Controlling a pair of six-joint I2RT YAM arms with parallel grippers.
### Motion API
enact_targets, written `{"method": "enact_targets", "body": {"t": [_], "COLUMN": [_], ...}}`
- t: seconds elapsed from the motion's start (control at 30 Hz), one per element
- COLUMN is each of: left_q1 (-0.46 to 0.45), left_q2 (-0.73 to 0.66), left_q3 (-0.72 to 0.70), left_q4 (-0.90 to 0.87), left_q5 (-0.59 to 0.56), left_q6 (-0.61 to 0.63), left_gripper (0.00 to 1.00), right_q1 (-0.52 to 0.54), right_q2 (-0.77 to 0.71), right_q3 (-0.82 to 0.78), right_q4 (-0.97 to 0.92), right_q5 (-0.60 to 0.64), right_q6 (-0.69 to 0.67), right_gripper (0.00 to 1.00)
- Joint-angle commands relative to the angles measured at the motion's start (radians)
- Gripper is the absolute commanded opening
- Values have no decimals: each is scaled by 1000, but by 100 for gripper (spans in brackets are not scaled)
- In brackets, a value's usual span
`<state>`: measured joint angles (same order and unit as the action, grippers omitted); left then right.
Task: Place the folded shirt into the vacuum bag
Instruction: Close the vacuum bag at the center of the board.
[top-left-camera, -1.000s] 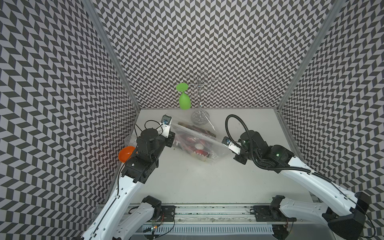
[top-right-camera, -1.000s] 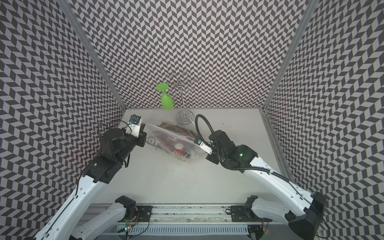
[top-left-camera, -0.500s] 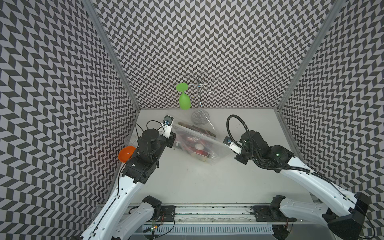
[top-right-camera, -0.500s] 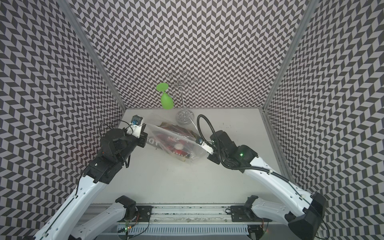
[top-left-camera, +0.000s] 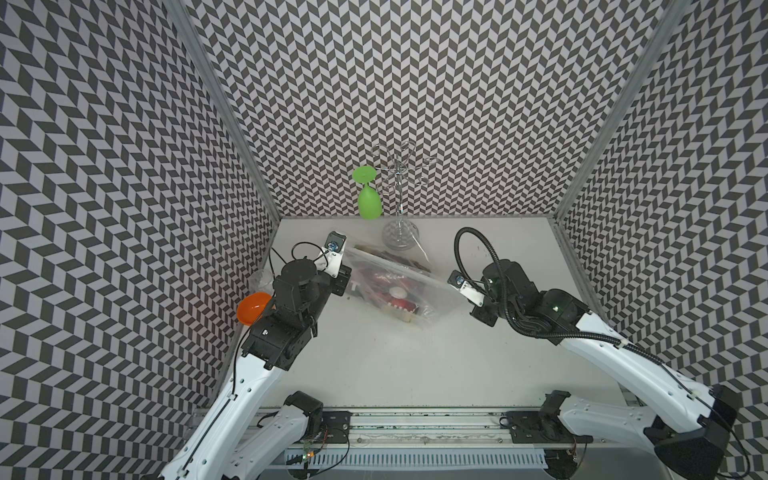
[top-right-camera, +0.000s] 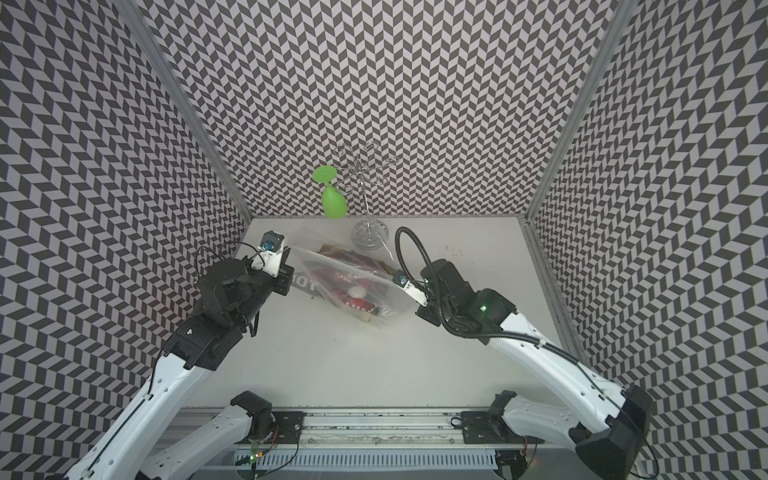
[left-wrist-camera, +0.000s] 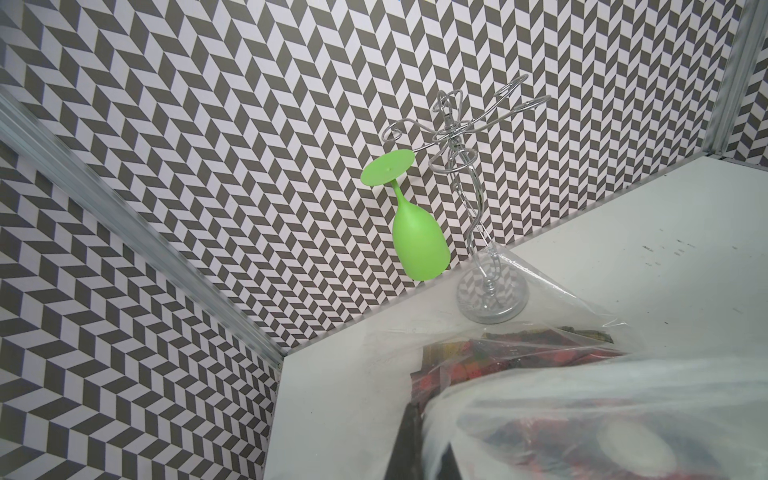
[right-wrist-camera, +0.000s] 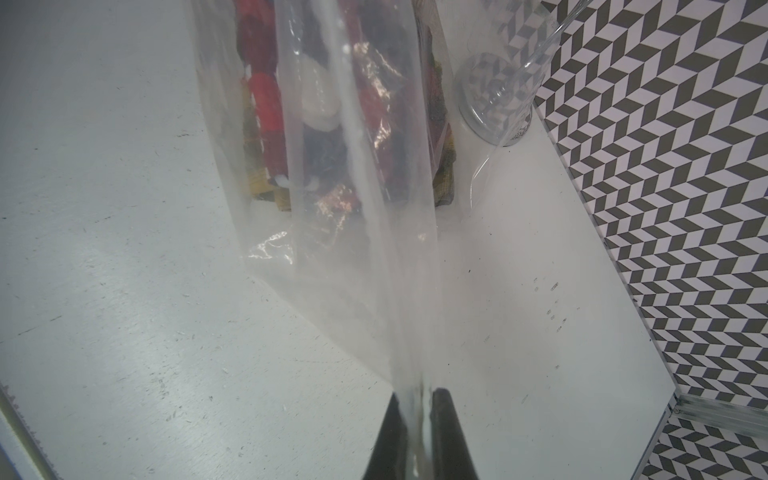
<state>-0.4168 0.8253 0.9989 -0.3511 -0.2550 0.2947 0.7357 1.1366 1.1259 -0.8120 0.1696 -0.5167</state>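
Observation:
The clear vacuum bag (top-left-camera: 432, 297) (top-right-camera: 386, 299) hangs stretched between my two grippers, just above the table. Its round white valve cap (top-left-camera: 398, 293) (right-wrist-camera: 318, 99) faces up. The folded shirt (top-left-camera: 376, 277) (top-right-camera: 332, 276), red and dark plaid, shows through the plastic. I cannot tell whether all of it is inside. My left gripper (top-left-camera: 347, 286) (left-wrist-camera: 432, 457) is shut on the bag's left edge. My right gripper (top-left-camera: 459, 297) (right-wrist-camera: 417, 432) is shut on a gathered corner of the bag (right-wrist-camera: 353, 249). The shirt (left-wrist-camera: 478, 353) (right-wrist-camera: 266, 104) sags towards the table.
A wire glass rack (top-left-camera: 400, 239) stands at the back wall, and a green wine glass (top-left-camera: 369, 201) hangs upside down from it. The bag's far corner reaches the rack's base (left-wrist-camera: 492, 297). An orange object (top-left-camera: 253, 307) sits by the left wall behind my left arm.
Hardly anything differs. Both grippers stay shut on the bag. The right one has edged very slightly along with the plastic.

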Motion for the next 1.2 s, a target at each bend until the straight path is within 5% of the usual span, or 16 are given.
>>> {"method": "enact_targets", "body": {"t": [0.0,0.73,0.87,1.1,1.17], "left_q1": [53,53,52,49,47], "left_q2": [-64,-59,-59,-55,-51], "left_q3": [52,68,68,71,71], "left_q4": [239,228,229,232,232], "left_q5": [-315,-317,-318,-313,-301], "left_q6": [-13,-7,-4,-2,-8], "left_gripper": [0,0,0,0,0], "right_q1": [-55,-56,-57,-48,-42], "right_q2": [14,29,46,55,57], "right_q3": [-26,-33,-23,1,37], "right_q4": [-342,-338,-340,-327,-313], "right_q5": [180,222,225,220,214], "right_q6": [-11,-13,-16,-26,-18], "right_gripper": [0,1,13,20,32]}}
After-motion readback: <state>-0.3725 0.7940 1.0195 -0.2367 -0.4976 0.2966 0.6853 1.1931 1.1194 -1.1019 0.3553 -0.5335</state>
